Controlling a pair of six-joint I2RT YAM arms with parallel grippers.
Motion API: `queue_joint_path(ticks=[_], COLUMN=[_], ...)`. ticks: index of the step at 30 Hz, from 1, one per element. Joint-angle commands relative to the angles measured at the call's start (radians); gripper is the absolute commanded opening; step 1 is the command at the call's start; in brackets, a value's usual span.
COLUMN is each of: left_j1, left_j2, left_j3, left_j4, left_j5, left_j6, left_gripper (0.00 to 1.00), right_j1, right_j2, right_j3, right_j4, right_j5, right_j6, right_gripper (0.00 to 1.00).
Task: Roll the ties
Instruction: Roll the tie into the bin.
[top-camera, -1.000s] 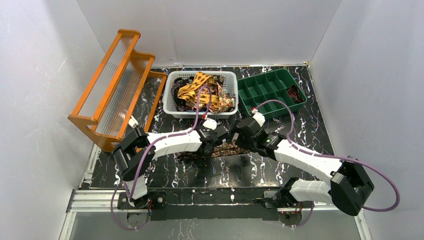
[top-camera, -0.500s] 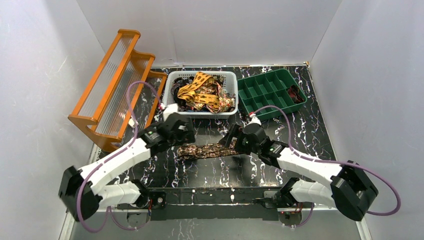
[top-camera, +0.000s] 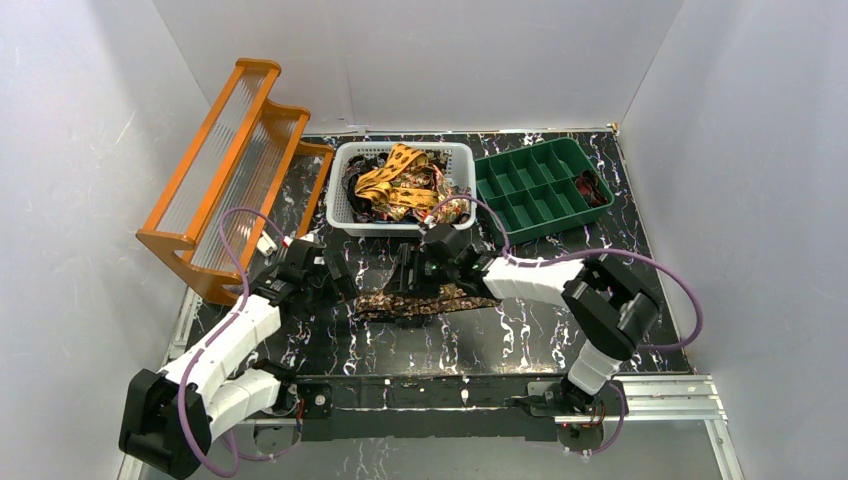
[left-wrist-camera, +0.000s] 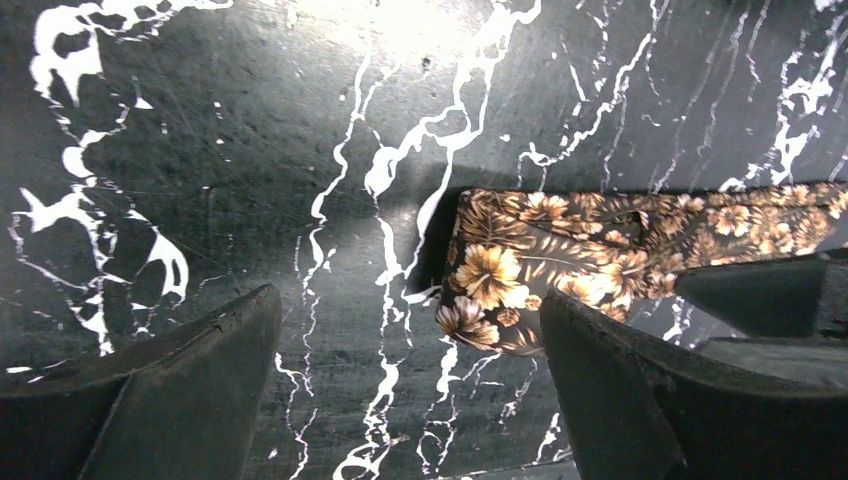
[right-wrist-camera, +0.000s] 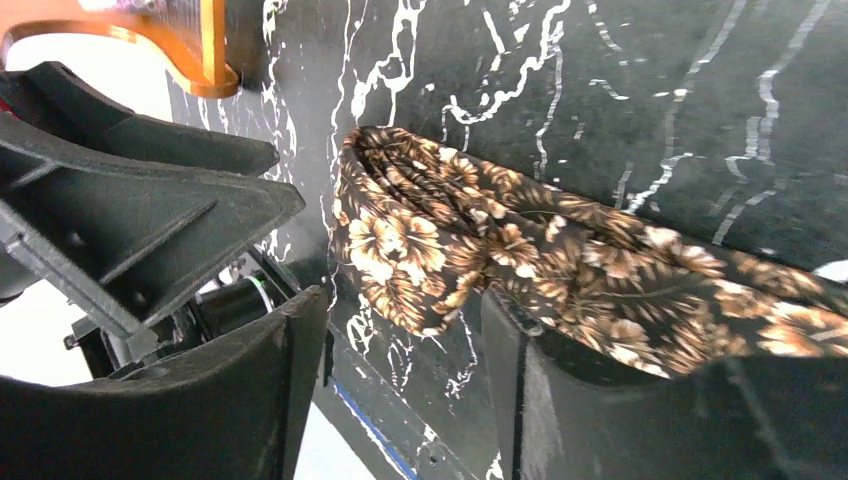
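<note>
Since the tie lies flat for rolling, our left gripper hangs spread near its end, our right gripper parted astride it.

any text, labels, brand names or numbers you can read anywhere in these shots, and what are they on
No readable text in any view.
floral tie: only a flower print, no label showing.
white basket, green tray, orange rack: no lettering visible.
arm casings: any markings are too small to tell.
</note>
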Motion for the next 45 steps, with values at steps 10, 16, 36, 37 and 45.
queue_joint_path(ticks=[10,16,36,37,45], left_j1=[0.043,0.043,0.044,0.044,0.048], left_j2=[-0.014,-0.015,-0.010,-0.011,0.044], left_j3=[-0.039,-0.070,-0.192,-0.200,-0.232], left_j4=[0.054,0.089,0.291,0.317,0.420], left_j5=[0.124,0.149,0.277,0.287,0.330], left_j6=[0.013,-0.004,-0.034,-0.037,-0.036], left_gripper=[0.98,0.98,0.98,0.98,0.98], right_j1=[0.034,0.050,0.043,0.042,0.010], right_j2=[0.126,0.153,0.212,0.215,0.215], right_j3=[0.129,0.160,0.222,0.221,0.192], right_j4=[-0.116,-0.155,-0.309,-0.311,-0.254], right_j5=[-0.042,-0.034,0.052,0.051,-0.044], right_j6=[-0.022,-0.053,-0.140,-0.142,-0.160], right_gripper=[0.66,0.62,0.42,0.42,0.44])
